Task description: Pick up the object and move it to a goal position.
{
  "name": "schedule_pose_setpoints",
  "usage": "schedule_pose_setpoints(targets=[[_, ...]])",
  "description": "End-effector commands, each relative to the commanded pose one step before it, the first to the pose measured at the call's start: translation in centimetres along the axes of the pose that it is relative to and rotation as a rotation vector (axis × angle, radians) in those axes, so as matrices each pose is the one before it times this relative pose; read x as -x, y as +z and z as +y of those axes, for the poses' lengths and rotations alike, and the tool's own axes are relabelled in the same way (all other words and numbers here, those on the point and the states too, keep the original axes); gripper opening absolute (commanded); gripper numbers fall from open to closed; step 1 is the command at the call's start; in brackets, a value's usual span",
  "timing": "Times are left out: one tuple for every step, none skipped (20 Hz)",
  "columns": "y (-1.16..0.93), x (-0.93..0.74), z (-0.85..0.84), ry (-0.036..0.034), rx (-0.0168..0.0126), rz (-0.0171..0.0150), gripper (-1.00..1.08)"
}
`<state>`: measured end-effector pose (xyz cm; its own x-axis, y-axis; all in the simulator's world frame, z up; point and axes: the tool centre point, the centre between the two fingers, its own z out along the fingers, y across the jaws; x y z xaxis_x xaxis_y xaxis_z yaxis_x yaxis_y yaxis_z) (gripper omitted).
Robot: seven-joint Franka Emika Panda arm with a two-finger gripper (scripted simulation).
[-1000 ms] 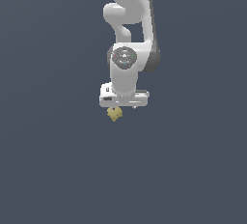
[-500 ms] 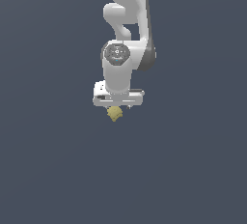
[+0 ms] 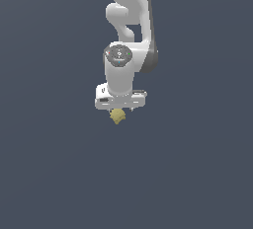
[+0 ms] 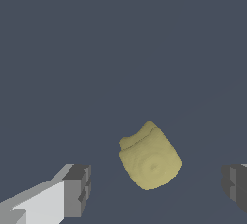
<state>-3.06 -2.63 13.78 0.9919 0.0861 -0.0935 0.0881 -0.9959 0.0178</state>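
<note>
1. The gripper [image 4: 157, 187] is spread wide, holding nothing.
2. The object [image 4: 150, 156] lies between its fingers, touching neither, directly beneath the gripper head in the exterior view.
3. Judged: closing needs little realignment.

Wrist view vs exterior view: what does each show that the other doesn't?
Only the wrist view shows the two dark fingertips spread wide, with clear gaps either side of the yellow chunk, so nothing grips it. Only the exterior view shows the white arm above, with the chunk peeking out just under the gripper. Both show the chunk on plain dark ground.
</note>
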Motion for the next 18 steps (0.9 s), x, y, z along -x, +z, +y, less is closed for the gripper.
schedule_pose_setpoints(targets=[[0.285, 0.154, 0.117, -0.02862, -0.00067, 0.00412, 1.0], [0.134, 0.076, 0.052, -0.01417, -0.00027, 0.00214, 1.0], [0.145, 0.085, 0.054, -0.0154, -0.00027, 0.00233, 1.0], [0.156, 0.094, 0.054, -0.01664, -0.00027, 0.00252, 1.0], [0.166, 0.103, 0.055, -0.01787, -0.00024, 0.00272, 1.0], [0.175, 0.113, 0.056, -0.01912, -0.0002, 0.00292, 1.0], [0.185, 0.123, 0.056, -0.02038, -0.00016, 0.00313, 1.0], [0.195, 0.134, 0.054, -0.02166, -0.00011, 0.00333, 1.0], [0.204, 0.145, 0.052, -0.02294, -0.00004, 0.00354, 1.0], [0.212, 0.156, 0.049, -0.0242, 0.00004, 0.00375, 1.0], [0.214, 0.163, 0.043, -0.02481, 0.00013, 0.00386, 1.0], [0.211, 0.167, 0.036, -0.02483, 0.00022, 0.00387, 1.0], [0.208, 0.169, 0.029, -0.02484, 0.00031, 0.00388, 1.0], [0.205, 0.172, 0.021, -0.02486, 0.0004, 0.00389, 1.0], [0.202, 0.174, 0.014, -0.02486, 0.00049, 0.00389, 1.0], [0.199, 0.176, 0.007, -0.02487, 0.00058, 0.00389, 1.0], [0.195, 0.177, 0.0, -0.02471, 0.00067, 0.00387, 1.0], [0.183, 0.17, -0.008, -0.02362, 0.00072, 0.0037, 1.0]])
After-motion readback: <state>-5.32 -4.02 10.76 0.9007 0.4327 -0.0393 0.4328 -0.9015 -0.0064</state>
